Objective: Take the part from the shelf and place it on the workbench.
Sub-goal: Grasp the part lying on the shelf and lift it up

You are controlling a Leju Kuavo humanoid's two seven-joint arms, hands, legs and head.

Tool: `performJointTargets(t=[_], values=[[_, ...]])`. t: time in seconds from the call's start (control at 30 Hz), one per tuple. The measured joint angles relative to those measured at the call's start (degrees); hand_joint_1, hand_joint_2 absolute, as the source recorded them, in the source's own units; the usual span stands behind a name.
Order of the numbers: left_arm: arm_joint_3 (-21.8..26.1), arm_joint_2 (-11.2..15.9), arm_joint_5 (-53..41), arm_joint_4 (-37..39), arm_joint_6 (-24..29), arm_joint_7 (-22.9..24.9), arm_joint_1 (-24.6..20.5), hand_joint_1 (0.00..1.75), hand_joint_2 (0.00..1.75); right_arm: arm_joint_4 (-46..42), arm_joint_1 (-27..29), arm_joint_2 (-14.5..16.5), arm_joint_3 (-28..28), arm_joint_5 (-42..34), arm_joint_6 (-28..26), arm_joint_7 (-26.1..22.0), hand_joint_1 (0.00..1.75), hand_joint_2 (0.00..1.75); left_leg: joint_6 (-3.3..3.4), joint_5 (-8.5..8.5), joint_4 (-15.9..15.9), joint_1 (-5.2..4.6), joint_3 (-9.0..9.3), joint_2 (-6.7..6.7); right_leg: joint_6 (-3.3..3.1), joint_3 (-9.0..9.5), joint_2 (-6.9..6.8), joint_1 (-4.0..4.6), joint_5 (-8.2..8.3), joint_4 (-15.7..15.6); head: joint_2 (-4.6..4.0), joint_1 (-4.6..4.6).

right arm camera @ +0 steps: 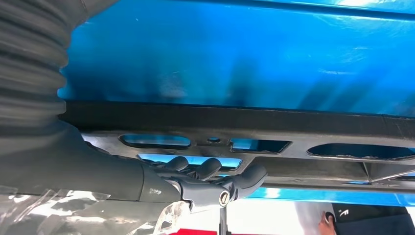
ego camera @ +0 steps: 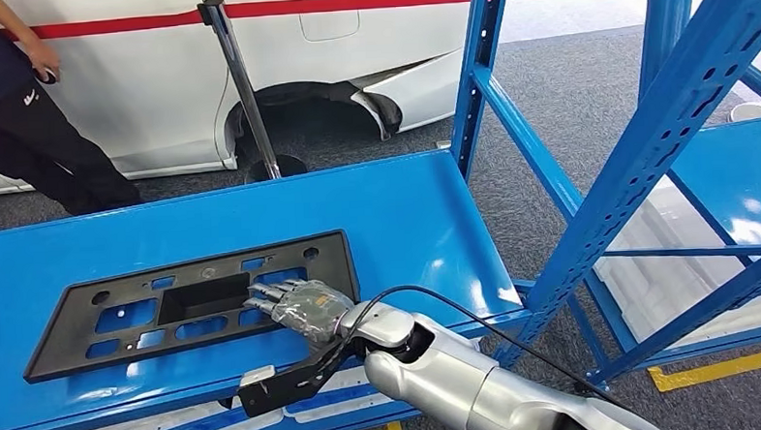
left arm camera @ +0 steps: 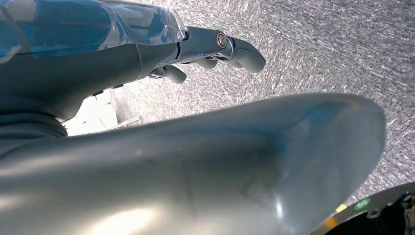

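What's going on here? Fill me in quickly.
A humanoid robot is handling a flat black plastic panel with cut-out slots, which lies on the blue workbench. Its right robot hand rests on the panel's near right part, with the fingers over the cut-outs. The left robot hand hangs beside the robot over grey carpet, holding nothing, fingers open. A blue shelf rack stands to the right. Behind the bench, a person stands near a white car.
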Motion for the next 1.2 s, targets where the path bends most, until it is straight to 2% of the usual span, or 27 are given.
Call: performJointTargets(t=[0.93, 0.97, 1.07, 1.1, 1.2], values=[[-0.7, -0.7, -1.3, 0.0, -0.4, -0.3, -1.1, 0.00, 0.00, 1.6, -0.8, 0.9, 0.0, 0.2, 1.4, 0.4, 0.00, 1.75, -0.09, 0.14, 0.0, 0.10, 0.04, 0.00, -0.08, 0.04, 0.00, 0.11, 0.12, 0.0, 0.00, 0.00], [-0.9, -0.7, -1.4, 0.0, -0.6, -0.3, -1.2, 0.00, 0.00, 1.7, -0.8, 1.0, 0.0, 0.1, 1.4, 0.4, 0.31, 1.75, -0.09, 0.14, 0.0, 0.10, 0.04, 0.00, -0.08, 0.04, 0.00, 0.11, 0.12, 0.0, 0.00, 0.00], [-1.3, -0.9, -2.0, 0.0, -0.8, -0.3, -1.5, 0.00, 0.00, 2.1, -0.9, 1.0, 0.0, -0.5, 1.7, 0.4, 1.61, 1.75, -0.09, 0.15, 0.0, 0.10, 0.04, 0.00, -0.09, 0.04, -0.01, 0.12, 0.13, 0.0, 0.00, 0.00], [-1.4, -0.9, -2.1, 0.0, -0.8, -0.3, -1.6, 0.00, 0.00, 2.2, -0.9, 1.0, 0.0, -0.7, 1.8, 0.4, 1.75, 1.75, -0.09, 0.16, 0.0, 0.10, 0.04, 0.00, -0.10, 0.04, 0.00, 0.12, 0.14, 0.0, 0.00, 0.00], [-1.6, -1.0, -2.1, 0.0, -0.9, -0.2, -1.9, 0.00, 0.00, 2.4, -0.9, 1.0, 0.0, -1.4, 2.1, 0.3, 1.75, 1.75, -0.10, 0.17, 0.0, 0.11, 0.05, 0.03, -0.11, 0.03, 0.03, 0.12, 0.19, 0.0, 0.00, 0.00]])
